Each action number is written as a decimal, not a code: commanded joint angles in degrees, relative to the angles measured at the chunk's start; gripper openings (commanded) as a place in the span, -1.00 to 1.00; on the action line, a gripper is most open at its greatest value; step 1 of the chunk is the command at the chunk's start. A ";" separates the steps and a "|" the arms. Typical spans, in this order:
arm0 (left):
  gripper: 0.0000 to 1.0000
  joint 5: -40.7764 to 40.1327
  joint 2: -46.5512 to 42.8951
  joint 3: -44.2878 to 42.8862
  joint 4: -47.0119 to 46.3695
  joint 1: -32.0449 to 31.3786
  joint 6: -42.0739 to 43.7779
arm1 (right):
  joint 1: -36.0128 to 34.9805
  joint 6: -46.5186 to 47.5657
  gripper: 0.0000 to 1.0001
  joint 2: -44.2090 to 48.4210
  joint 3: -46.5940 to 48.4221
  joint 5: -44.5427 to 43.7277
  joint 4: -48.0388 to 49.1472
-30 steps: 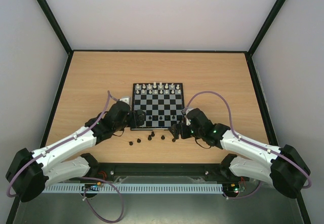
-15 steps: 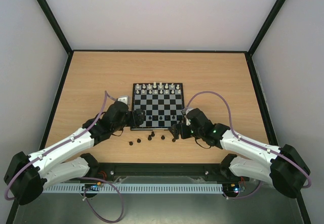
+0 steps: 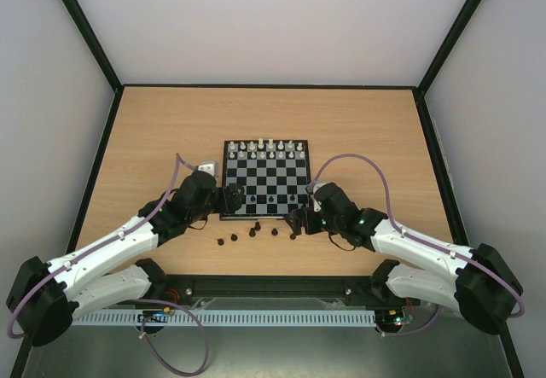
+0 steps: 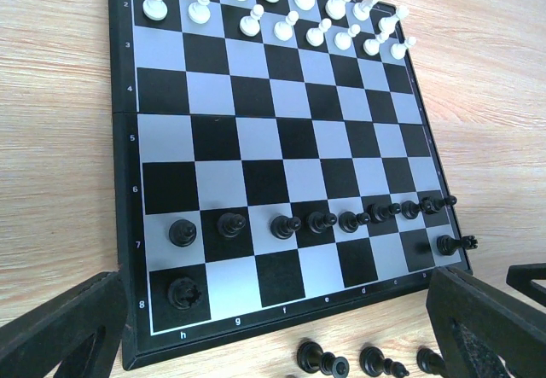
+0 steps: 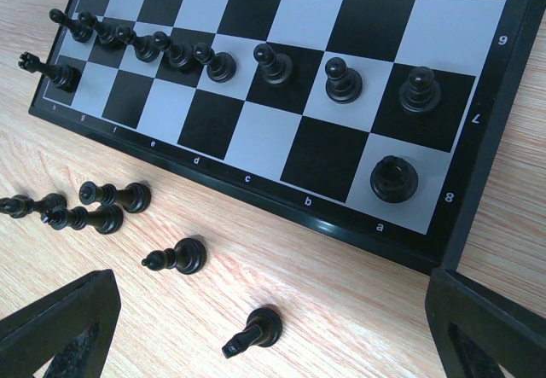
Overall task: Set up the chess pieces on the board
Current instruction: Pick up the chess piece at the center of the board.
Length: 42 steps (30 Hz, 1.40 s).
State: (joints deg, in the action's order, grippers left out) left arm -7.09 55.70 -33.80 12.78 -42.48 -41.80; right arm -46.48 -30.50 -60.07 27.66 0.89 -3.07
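Top external view: board [image 3: 266, 177] lies at the centre of the table [image 3: 367, 130]. Left gripper [image 3: 235, 197] and right gripper [image 3: 296, 219] flank its near corners, both fully spread and empty. Loose black chess pieces [image 3: 253, 233] lie on the table just near of the board.

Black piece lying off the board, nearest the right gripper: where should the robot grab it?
Probably around its thin stem, coming down from above. The black piece stands upright on the table, so pinching across the stem should fit better than grabbing its round base.
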 commanded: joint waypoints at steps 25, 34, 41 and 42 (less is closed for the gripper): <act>0.98 -0.65 -6.80 0.06 3.54 -0.15 0.34 | -0.24 0.09 0.97 -0.31 0.34 1.02 -0.08; 0.98 -0.74 -10.79 1.40 4.71 0.01 0.49 | -0.84 -1.57 0.97 -0.30 3.96 6.66 -5.34; 0.98 -0.40 -12.61 3.36 4.28 0.16 -0.01 | -5.32 -2.63 0.97 -1.08 7.69 5.82 -12.02; 0.98 -0.38 -12.77 3.43 4.34 0.20 -0.02 | -5.72 -2.59 0.97 -1.28 8.21 5.37 -12.80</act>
State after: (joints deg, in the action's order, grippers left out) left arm -7.11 44.34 -31.51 16.34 -42.46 -41.74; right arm -50.30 -32.32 -60.86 32.93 6.46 -9.23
